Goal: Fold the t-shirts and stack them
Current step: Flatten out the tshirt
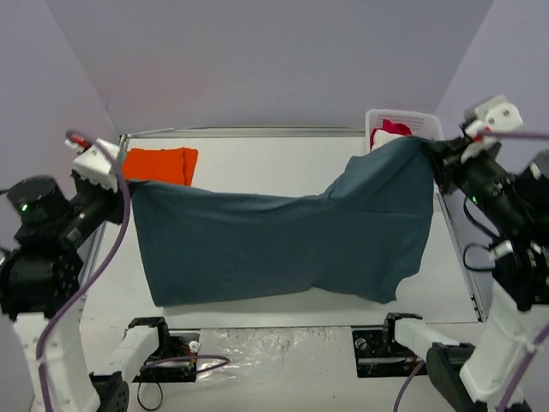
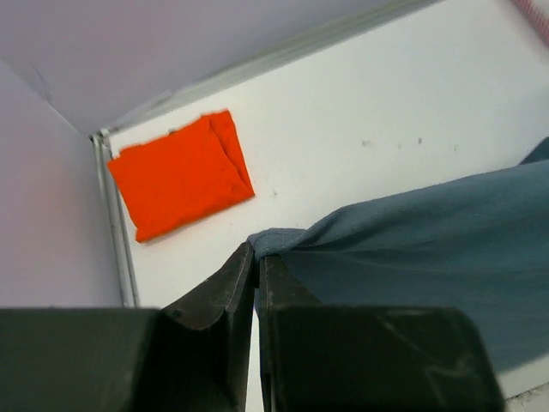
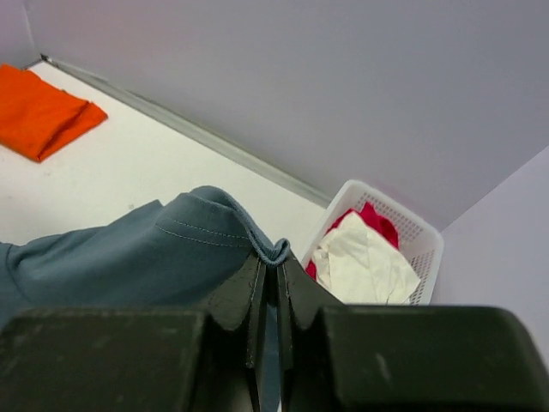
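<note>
Top view: I hold the slate-blue t-shirt (image 1: 283, 240) stretched between my left end effector (image 1: 129, 183) and my right end effector (image 1: 434, 151), over the middle of the desk (image 1: 257, 163). Its long axis runs left to right. The gripped edge faces the far side and the free edge hangs toward my bases. The gripped edge sags at centre, so I judge that this step calls for spreading both arms evenly until that edge is straight, then lowering level so the cloth lands flat. The orange t-shirt (image 1: 159, 165) lies folded at the far left corner, just behind my left grip. Left wrist view: the jaws are clamped on a bunched corner of the blue cloth. Right wrist view: the jaws are pinched on a stitched hem. The basket (image 3: 426, 243) holding white and red garments sits just beyond, so the cloth should be kept off its rim.
</note>
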`<state>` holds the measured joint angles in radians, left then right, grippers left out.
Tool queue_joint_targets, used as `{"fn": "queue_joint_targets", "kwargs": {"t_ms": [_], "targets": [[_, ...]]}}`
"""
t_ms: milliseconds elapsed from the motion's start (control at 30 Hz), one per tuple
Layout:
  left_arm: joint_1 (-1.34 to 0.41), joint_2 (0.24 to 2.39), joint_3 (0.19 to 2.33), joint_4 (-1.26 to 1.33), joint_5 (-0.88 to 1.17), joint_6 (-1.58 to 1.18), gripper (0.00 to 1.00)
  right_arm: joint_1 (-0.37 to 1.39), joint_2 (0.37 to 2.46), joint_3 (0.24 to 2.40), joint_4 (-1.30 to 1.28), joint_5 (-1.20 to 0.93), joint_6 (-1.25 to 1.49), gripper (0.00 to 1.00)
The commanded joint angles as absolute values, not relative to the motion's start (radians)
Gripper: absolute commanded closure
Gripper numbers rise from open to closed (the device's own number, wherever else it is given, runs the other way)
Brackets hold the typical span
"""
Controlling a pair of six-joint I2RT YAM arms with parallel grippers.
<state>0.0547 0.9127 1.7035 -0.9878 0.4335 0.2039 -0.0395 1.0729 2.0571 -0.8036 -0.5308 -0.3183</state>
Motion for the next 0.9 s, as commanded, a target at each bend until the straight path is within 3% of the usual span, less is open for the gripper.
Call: {"fn": "queue_joint_targets", "kwargs": {"t_ms": [0,233,367,500,667,800,867], "targets": [[0.061,1.066,1.615,-0.893,0.393,0.17,0.98,-0.046,1.241,1.993,-0.709,-0.48,-0.33,1.0],[0.063,1.385,1.626,-0.802,0.463,0.132,0.98,-0.043,1.609,1.971,-0.652,-0.46,-0.327,1.0],[0.055,1.656,1.827,-0.844,0.471,0.133,0.98,-0.029,1.819,2.143,-0.653,-0.431,-0.311,1.0],[0.043,1.798,2.084,-0.9,0.442,0.13,0.98,-0.023,1.992,2.502,-0.686,-0.377,-0.279,1.0],[0.032,1.699,2.291,-0.879,0.416,0.11,0.98,-0.015,1.955,2.704,-0.665,-0.353,-0.247,1.0],[0.029,1.508,2.222,-0.835,0.365,0.149,0.98,-0.015,1.736,2.623,-0.644,-0.383,-0.238,1.0],[0.031,1.384,2.13,-0.825,0.356,0.181,0.98,-0.017,1.645,2.455,-0.632,-0.429,-0.245,1.0]]}}
